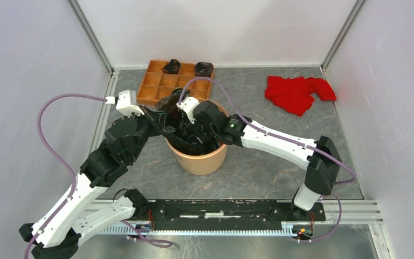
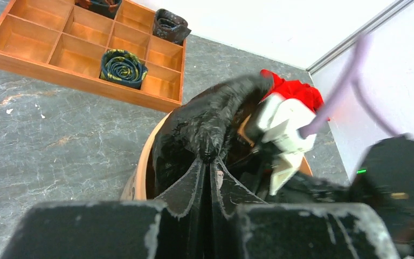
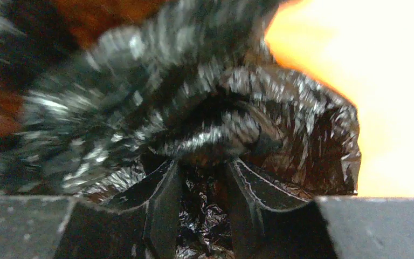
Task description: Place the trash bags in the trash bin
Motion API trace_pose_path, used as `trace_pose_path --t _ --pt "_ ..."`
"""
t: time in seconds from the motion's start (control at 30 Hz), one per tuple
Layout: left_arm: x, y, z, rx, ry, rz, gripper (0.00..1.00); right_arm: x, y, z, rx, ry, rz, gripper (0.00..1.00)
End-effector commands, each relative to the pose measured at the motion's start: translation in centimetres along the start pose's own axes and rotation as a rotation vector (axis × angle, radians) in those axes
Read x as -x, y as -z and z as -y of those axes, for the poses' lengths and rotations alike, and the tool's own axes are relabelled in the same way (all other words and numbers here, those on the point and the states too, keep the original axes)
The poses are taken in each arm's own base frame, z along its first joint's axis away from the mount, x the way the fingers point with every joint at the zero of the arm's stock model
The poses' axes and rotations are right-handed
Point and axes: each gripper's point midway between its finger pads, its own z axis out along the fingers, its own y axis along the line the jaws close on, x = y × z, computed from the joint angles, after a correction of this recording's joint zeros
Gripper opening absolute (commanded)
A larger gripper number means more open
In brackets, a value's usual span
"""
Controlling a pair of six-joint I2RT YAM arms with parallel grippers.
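Observation:
The peach-orange trash bin [image 1: 200, 162] stands mid-table, its rim also in the left wrist view [image 2: 140, 174]. A glossy black trash bag [image 1: 186, 141] lies inside it, and part of the bag is pulled up over the far-left rim. My left gripper [image 1: 164, 109] is shut on that raised fold of bag [image 2: 207, 121], fingertips together [image 2: 211, 160]. My right gripper [image 1: 192, 135] reaches down into the bin. Its fingers [image 3: 167, 186] stand a little apart, with crinkled bag film [image 3: 205, 135] bunched at and beyond the tips [image 3: 204, 167].
An orange-brown wooden tray [image 1: 156, 89] of square compartments sits just behind the bin and holds small rolled black bundles [image 2: 123, 67]. A red cloth [image 1: 296, 93] lies at the back right. White walls and metal frame posts enclose the table.

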Motion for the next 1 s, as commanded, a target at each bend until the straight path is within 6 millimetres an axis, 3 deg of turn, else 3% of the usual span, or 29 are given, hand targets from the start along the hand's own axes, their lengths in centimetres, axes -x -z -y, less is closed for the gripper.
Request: trace_pose_path --t 0.0,0.1,0.27,0.4,0.5,0.67,0.77,0.83,0.9,0.97 --pt "0.8 0.3 0.1 -0.015 -0.033 0.02 0.11 -1.9 -0.7 0.9 -0.077 -0.074 0.015 0.41" --pt "0.4 0.1 0.3 -0.022 -0.037 0.013 0.1 -0.7 1.8 1.8 -0.102 -0.088 0.079 0.47" --pt "1.6 0.3 1.2 -0.056 -0.043 0.036 0.08 2.8 8.3 3.7 -0.148 -0.09 0.214 0.63" --pt "2.4 0.8 2.0 -0.095 -0.036 0.053 0.08 5.2 11.5 3.8 -0.124 -0.142 0.329 0.78" --pt "3.0 1.2 1.8 -0.087 -0.028 0.068 0.08 6.4 11.7 3.1 -0.081 -0.211 0.417 0.88" --pt "3.7 1.6 1.9 -0.088 -0.004 0.088 0.08 9.1 9.4 1.7 -0.009 -0.357 0.516 0.91" --pt "3.3 1.4 2.0 -0.093 -0.001 0.07 0.07 10.7 8.3 1.2 0.015 -0.406 0.551 0.85" --pt "3.1 1.5 2.0 -0.09 0.001 0.057 0.07 10.8 7.0 0.8 0.028 -0.417 0.561 0.71" --pt "3.0 1.6 1.9 -0.09 0.007 0.054 0.06 10.1 5.6 1.0 -0.001 -0.44 0.528 0.5" --pt "3.2 1.8 1.8 -0.089 0.014 0.062 0.07 9.9 5.1 0.9 -0.002 -0.438 0.516 0.39"
